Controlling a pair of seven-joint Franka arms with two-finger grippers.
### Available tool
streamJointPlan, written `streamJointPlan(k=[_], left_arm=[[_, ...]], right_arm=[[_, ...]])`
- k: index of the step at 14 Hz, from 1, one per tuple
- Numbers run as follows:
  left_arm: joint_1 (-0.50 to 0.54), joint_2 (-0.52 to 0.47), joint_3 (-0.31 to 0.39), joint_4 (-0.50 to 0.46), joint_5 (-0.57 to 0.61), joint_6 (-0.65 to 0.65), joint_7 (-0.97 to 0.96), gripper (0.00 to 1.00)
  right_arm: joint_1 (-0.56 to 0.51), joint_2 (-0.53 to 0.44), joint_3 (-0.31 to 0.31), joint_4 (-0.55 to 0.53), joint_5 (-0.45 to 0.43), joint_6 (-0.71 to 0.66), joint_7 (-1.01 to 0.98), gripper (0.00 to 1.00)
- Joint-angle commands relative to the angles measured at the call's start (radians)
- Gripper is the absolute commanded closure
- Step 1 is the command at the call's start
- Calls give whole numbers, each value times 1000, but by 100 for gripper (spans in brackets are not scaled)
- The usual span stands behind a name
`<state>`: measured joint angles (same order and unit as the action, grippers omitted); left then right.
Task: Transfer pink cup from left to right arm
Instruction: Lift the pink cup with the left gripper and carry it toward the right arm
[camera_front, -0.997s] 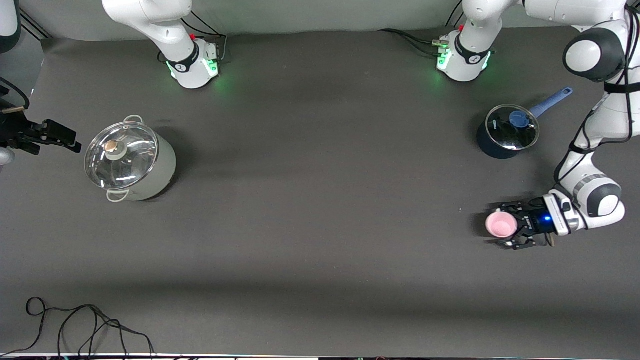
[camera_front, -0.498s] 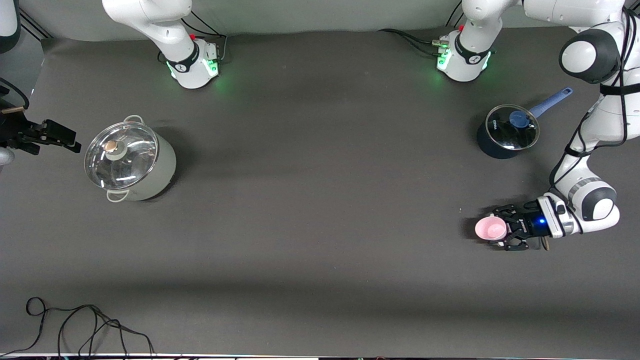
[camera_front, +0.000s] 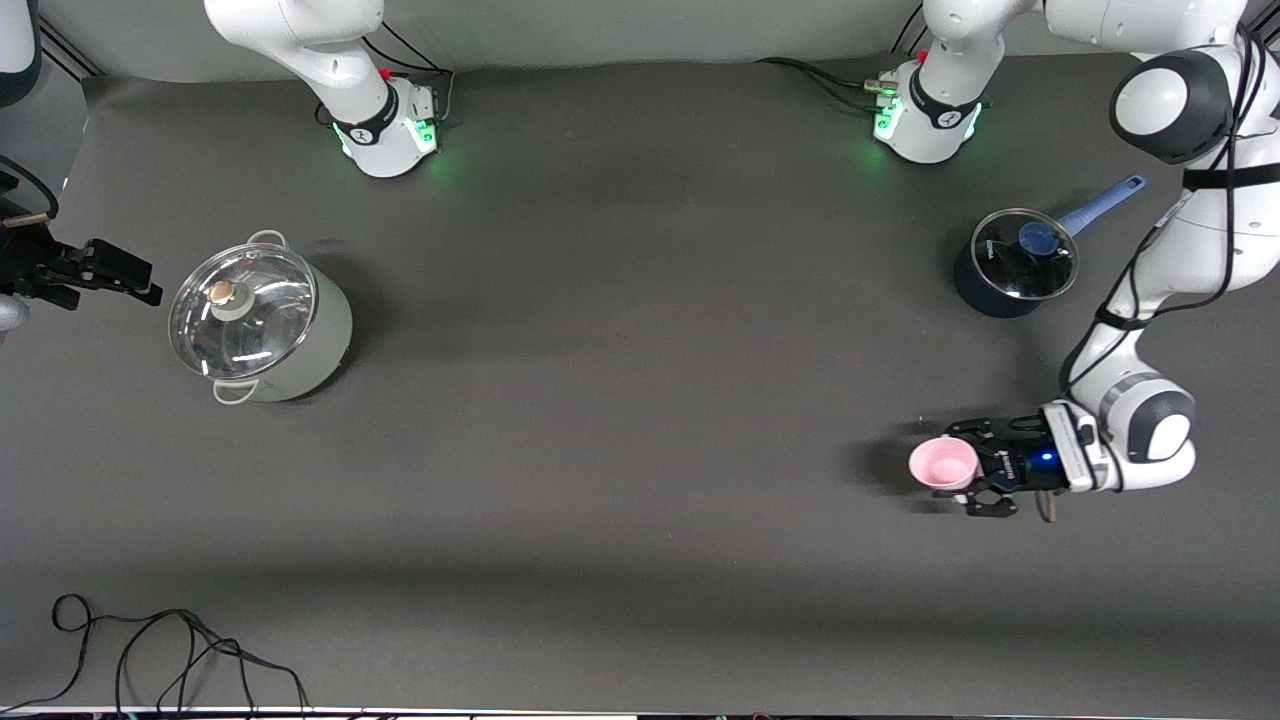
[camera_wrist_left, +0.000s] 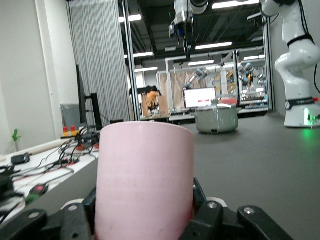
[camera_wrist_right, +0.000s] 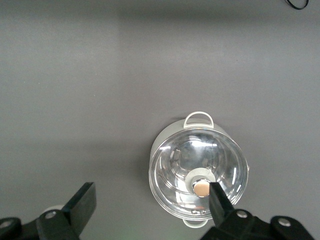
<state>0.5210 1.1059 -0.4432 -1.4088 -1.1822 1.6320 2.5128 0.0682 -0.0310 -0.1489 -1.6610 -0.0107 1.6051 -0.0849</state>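
Note:
The pink cup (camera_front: 943, 464) is upright in my left gripper (camera_front: 965, 467), which is shut on its lower body, well above the table at the left arm's end. In the left wrist view the pink cup (camera_wrist_left: 145, 175) fills the middle, with the black linkage fingers (camera_wrist_left: 212, 220) of my left gripper (camera_wrist_left: 145, 222) pressed on both sides. My right gripper (camera_front: 150, 283) hangs open at the right arm's end, beside the grey pot. In the right wrist view my right gripper (camera_wrist_right: 150, 202) has nothing between its flat fingers (camera_wrist_right: 82, 200).
A grey pot (camera_front: 260, 325) with a glass lid (camera_wrist_right: 198, 170) stands at the right arm's end. A dark blue saucepan (camera_front: 1015, 262) with a lid and blue handle stands farther from the front camera than the cup. A black cable (camera_front: 150, 650) lies at the table's front edge.
My left gripper closed on the pink cup and carried it a short way toward the middle of the table. The right arm has not moved.

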Motion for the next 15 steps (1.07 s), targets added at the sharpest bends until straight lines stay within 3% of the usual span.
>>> streamJointPlan(k=[1,3,8,11,13,15], left_arm=[[-79,-7,-29,16,-82,34,-25,100],[-107,-12,-96,17,-125,153,-26,100],[-136,-12,-369,33,-142,608,-155,100],[-261,-12,-400,140,-142,753,-268,100],[-337,-12,-420,192,-145,859,-298,100],[-374,-14,-498,215,-143,1003,-325,100]], right_arm=[[1,-1,-3,6,0,1,-7,0],[1,-1,-4,6,0,1,-7,0],[1,-1,-5,6,1,1,-19,0],[2,-9,-5,9,20,-8,58,0],[4,-15,-1,27,49,-25,254,0],[4,-15,2,55,55,-86,451,0]])
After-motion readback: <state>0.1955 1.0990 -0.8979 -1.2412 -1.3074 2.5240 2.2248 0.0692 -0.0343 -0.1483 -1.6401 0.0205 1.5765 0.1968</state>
